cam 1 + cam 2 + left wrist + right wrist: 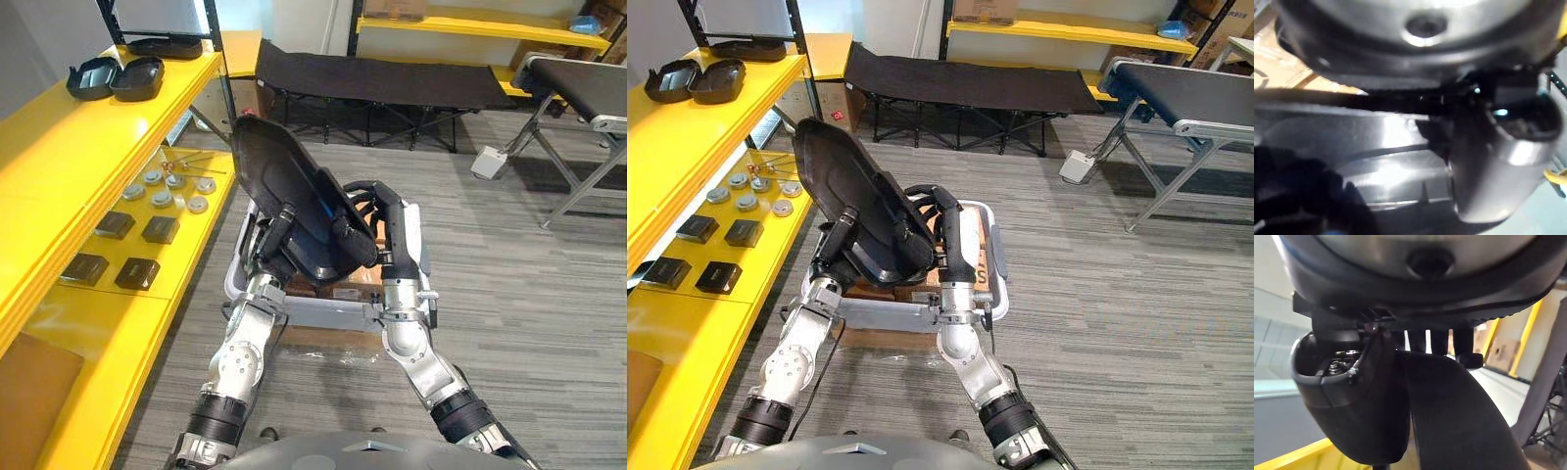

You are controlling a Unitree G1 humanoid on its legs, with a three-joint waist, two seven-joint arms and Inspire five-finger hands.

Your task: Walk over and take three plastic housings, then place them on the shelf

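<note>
The right hand's (384, 201) fingers (1442, 340) curl over the edge of the black housing (274, 181), with the thumb on the near face. In the blurry left wrist view the left hand (277, 238) seems to pinch the housing's lower end too. The head views show the housing held above a grey cart (416, 240). Its long axis is tilted, with the top end pointing up and away toward the yellow shelf (59, 166), where three more housings (118, 78) lie.

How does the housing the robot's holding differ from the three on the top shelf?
The held housing is tilted upright, gripped by the left hand and right hand; the shelf housings lie flat, side by side, untouched. The held housing looks longer than the shelf housings. All are black.
</note>
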